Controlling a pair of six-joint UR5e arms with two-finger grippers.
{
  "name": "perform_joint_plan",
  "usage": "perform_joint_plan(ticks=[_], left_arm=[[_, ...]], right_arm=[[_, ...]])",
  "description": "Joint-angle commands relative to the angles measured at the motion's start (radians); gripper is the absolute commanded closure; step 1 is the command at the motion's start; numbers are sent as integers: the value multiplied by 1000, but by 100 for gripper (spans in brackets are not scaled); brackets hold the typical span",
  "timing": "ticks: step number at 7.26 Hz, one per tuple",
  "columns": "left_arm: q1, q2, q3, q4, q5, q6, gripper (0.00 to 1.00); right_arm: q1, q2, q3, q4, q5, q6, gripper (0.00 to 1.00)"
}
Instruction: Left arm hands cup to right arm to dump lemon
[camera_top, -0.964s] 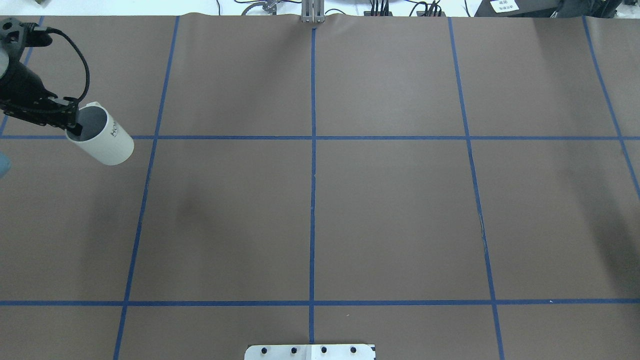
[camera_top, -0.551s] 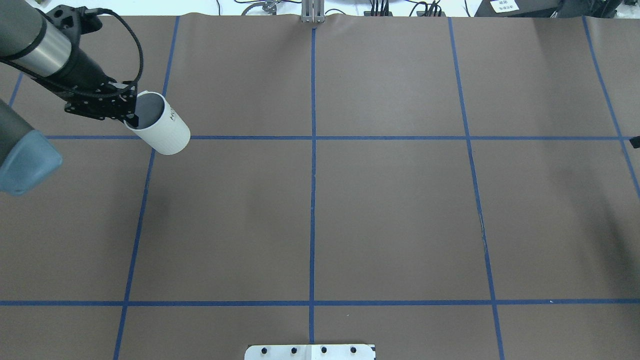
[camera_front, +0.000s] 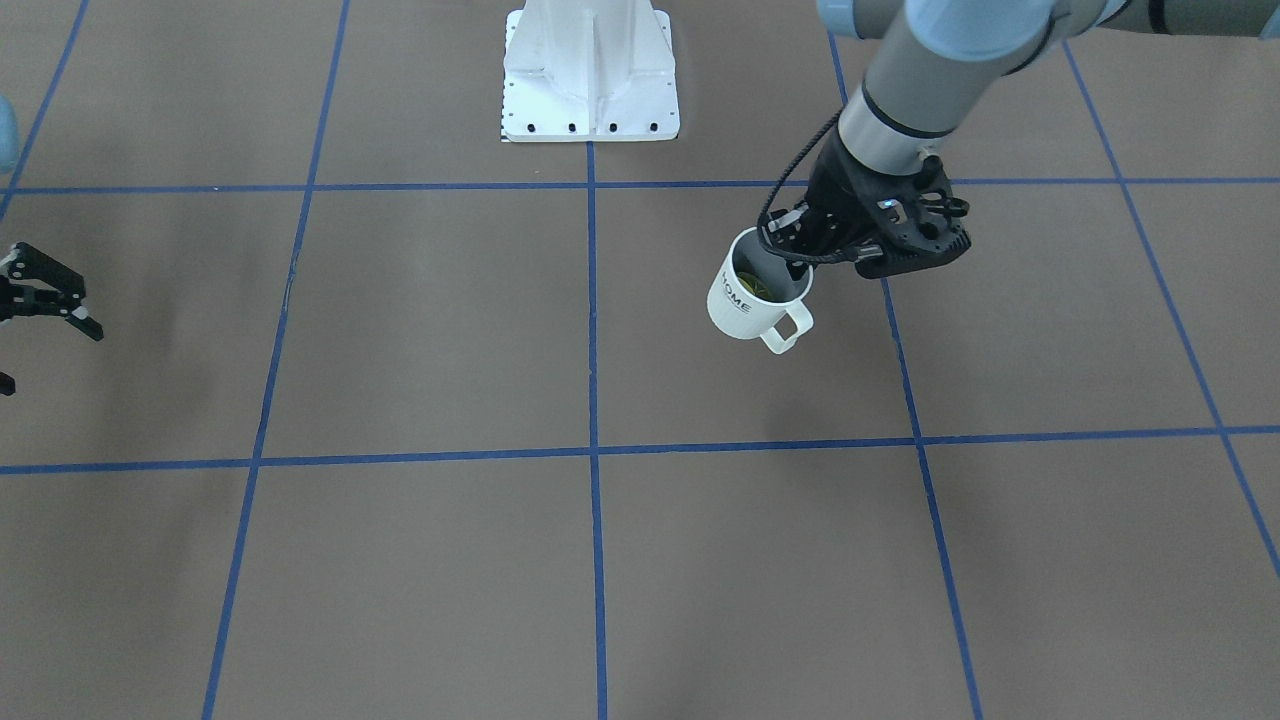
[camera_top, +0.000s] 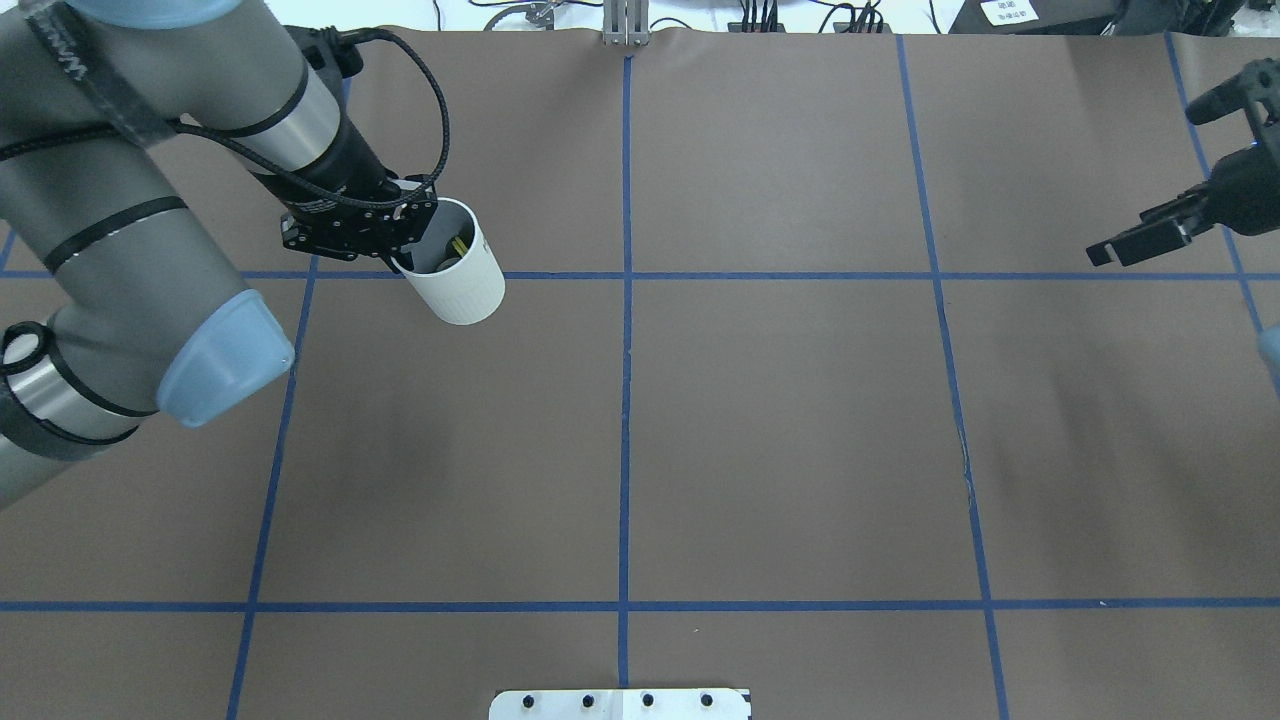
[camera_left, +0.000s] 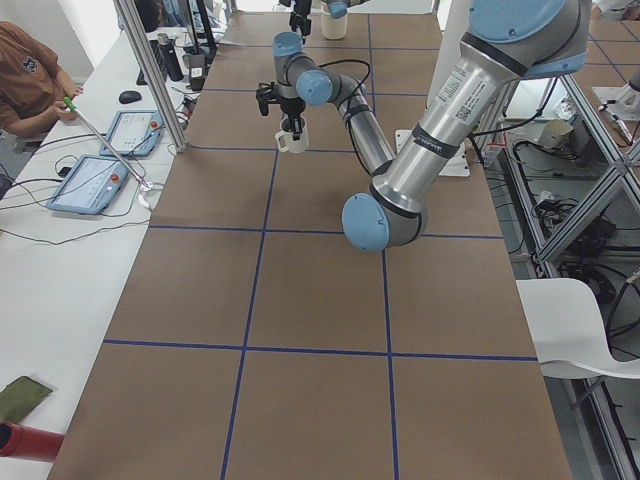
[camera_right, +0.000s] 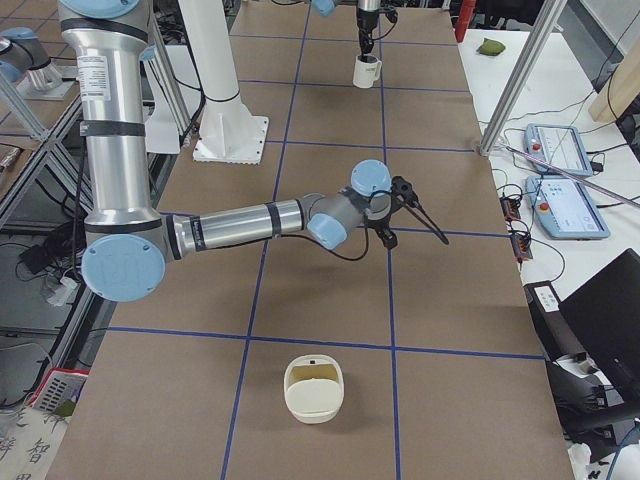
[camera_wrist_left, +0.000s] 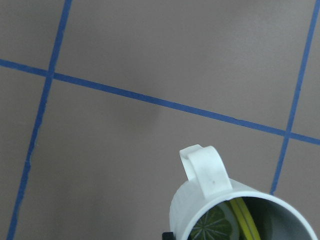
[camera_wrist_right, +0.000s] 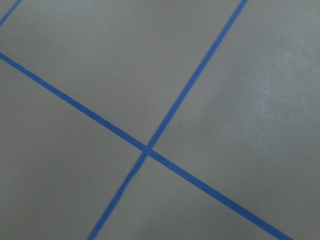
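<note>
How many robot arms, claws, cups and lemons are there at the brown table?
Robot arms: 2, the left arm and the right arm
Claws: 2, the left claw shut on the cup and the right claw open
Cups: 1
Lemons: 1, the lemon, inside the cup
Total: 6
</note>
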Motion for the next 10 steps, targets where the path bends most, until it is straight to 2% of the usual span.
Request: perform_joint_plan(ticks=[1,3,4,6,8,10], left_arm=[[53,-111,60,33,58,-121,100],[55,-191,141,33,60,-196,100],[55,-230,177,36,58,-209,100],[73,-288,246,40,60,-284,100],[90,-328,280,39,61,-362,100],[92,-379,330,40,58,-364,100]], right_arm=[[-127,103,5,41,-141,179,1],[-327,128,7,277,-485,436,1],[-427,129,34,320,-628,458,1],[-595,135,91,319,-884,460,2],[-740,175,91,316,-1100,460,4],[-837,216,84,310,-1268,460,2]])
